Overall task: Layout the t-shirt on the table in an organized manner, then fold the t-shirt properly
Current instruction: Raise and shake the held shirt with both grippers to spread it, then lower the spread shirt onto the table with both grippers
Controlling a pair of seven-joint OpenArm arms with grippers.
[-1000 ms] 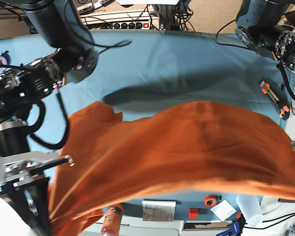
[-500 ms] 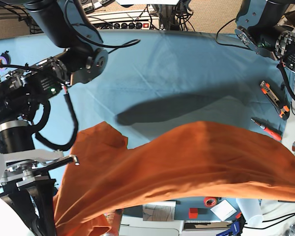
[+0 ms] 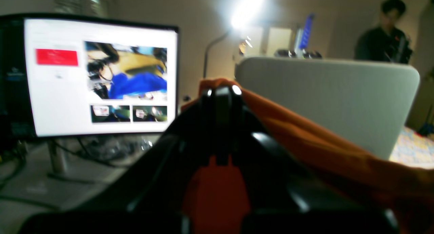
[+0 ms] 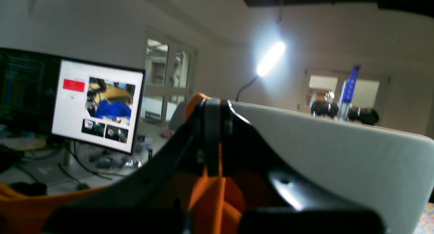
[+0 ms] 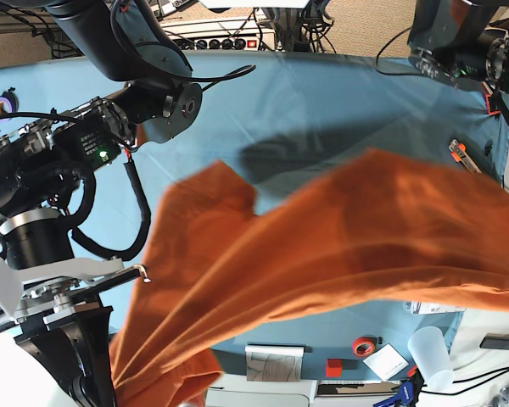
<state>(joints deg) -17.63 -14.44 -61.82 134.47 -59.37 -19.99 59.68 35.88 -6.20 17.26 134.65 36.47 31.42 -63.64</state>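
Above table (image 5: 322, 102), orange t-shirt (image 5: 339, 246) hangs stretched, airborne.

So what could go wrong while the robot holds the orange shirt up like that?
The t-shirt hangs stretched between the left hand and right hand, each pinching only an edge, so it might slip free. One sleeve looks bunched, so it could land wrinkled on the table. The swinging cloth might also tip the plastic cup.
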